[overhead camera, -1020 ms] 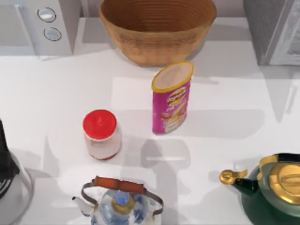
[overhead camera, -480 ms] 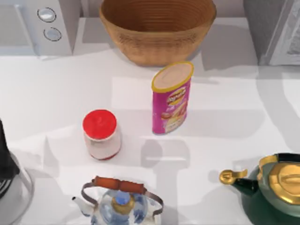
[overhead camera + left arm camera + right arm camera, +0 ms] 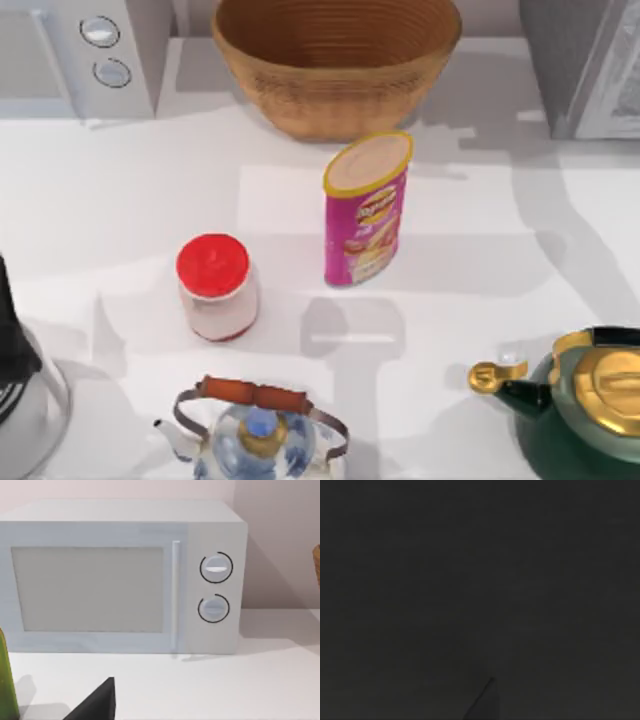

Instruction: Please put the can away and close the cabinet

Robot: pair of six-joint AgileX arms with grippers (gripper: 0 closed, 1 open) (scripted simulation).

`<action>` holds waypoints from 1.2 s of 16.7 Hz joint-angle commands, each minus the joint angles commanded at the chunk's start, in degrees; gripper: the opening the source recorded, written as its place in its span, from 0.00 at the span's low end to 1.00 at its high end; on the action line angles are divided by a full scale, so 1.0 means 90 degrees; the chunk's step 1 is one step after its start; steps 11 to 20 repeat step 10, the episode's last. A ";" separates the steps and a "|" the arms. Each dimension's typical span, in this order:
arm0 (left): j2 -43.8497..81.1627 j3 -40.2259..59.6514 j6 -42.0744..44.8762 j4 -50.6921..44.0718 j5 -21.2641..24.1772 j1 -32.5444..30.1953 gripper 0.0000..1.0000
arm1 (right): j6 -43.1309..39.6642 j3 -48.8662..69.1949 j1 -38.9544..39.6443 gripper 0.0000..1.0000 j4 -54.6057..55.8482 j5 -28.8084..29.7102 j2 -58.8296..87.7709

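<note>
Pink can [image 3: 366,210] upright mid-table, near wicker basket [image 3: 335,62].

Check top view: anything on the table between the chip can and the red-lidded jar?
Nothing. In the top view the stretch of white table between the can and the red-lidded jar is bare, crossed by shadow; the two stand apart.
</note>
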 joint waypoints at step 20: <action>0.0000 0.0000 0.0000 0.0000 0.0000 0.0000 1.00 | -0.0065 0.0710 -0.0682 1.00 0.0241 -0.0403 0.0824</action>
